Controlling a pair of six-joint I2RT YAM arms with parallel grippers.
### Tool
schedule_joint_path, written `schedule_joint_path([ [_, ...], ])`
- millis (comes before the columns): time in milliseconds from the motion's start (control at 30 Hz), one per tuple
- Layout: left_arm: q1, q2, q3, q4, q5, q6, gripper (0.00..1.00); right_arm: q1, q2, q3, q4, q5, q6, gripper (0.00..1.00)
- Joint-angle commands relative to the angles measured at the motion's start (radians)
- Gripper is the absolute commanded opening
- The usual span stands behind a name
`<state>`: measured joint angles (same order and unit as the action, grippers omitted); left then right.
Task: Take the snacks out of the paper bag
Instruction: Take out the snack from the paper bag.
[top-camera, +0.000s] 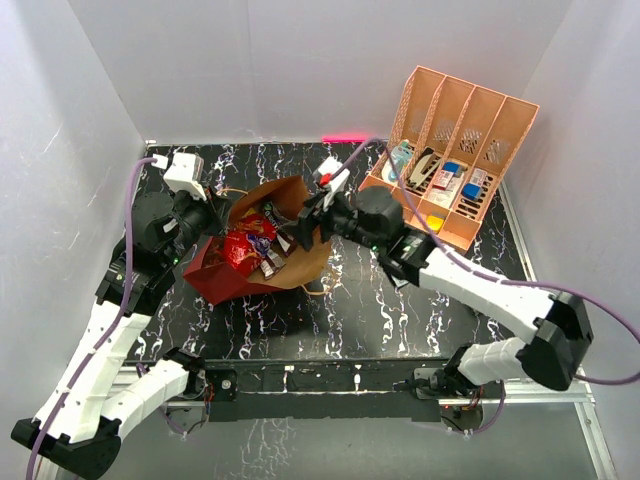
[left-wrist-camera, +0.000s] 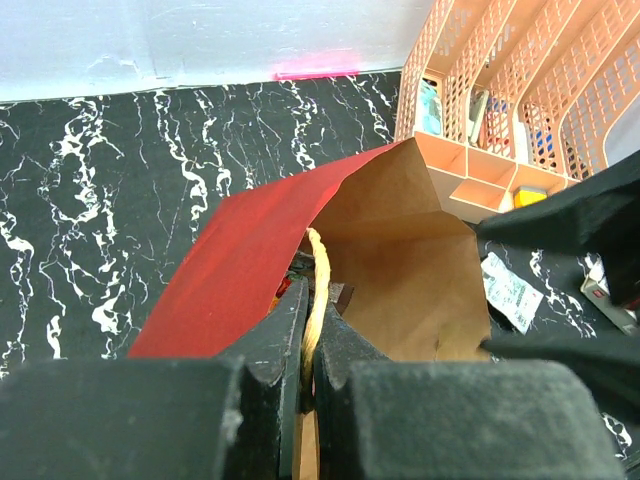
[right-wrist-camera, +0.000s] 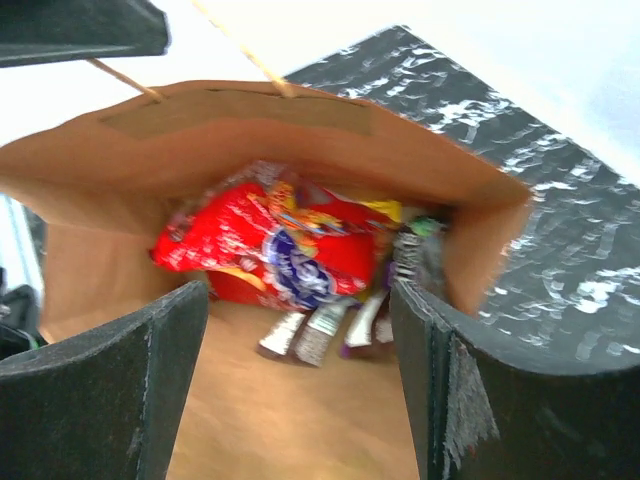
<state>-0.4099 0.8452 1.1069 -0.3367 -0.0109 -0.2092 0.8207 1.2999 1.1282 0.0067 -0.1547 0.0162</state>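
Over black table (top-camera: 400, 310): holding bag (top-camera: 215, 275) by cord (left-wrist-camera: 318, 270) in clamped left gripper (left-wrist-camera: 313, 322), right gripper (right-wrist-camera: 297, 300) spread at mouth; next, grasp packet (right-wrist-camera: 235, 240).

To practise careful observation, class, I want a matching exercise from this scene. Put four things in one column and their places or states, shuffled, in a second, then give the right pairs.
Column A
1. left gripper
2. right gripper
3. large red packet
4. peach organizer

Column B
a. stands at the far right of the table
b. shut on the cord handle
c. lies inside the paper bag
d. open at the bag's mouth

Pairs: 1-b, 2-d, 3-c, 4-a
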Motion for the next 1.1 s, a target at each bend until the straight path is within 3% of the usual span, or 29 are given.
schedule_joint_path([
  [0, -0.006, -0.017, 0.016, 0.027, 0.005, 0.014, 0.00, 0.106, 0.086, -0.078, 0.425, 0.096, 0.160, 0.78],
  [267, -0.006, -0.033, 0.012, 0.040, 0.024, 0.001, 0.00, 0.156, 0.327, -0.001, 0.531, 0.274, 0.121, 0.85],
  [600, -0.006, -0.043, 0.013, 0.031, 0.030, 0.001, 0.00, 0.153, 0.529, 0.124, 0.515, 0.258, 0.028, 0.84],
  [833, -0.006, -0.040, 0.017, 0.026, 0.027, 0.001, 0.00, 0.154, 0.597, 0.160, 0.490, 0.245, 0.002, 0.66],
  [1067, -0.007, -0.032, 0.023, 0.014, -0.037, -0.013, 0.00, 0.154, 0.605, 0.190, 0.459, 0.244, -0.021, 0.33],
])
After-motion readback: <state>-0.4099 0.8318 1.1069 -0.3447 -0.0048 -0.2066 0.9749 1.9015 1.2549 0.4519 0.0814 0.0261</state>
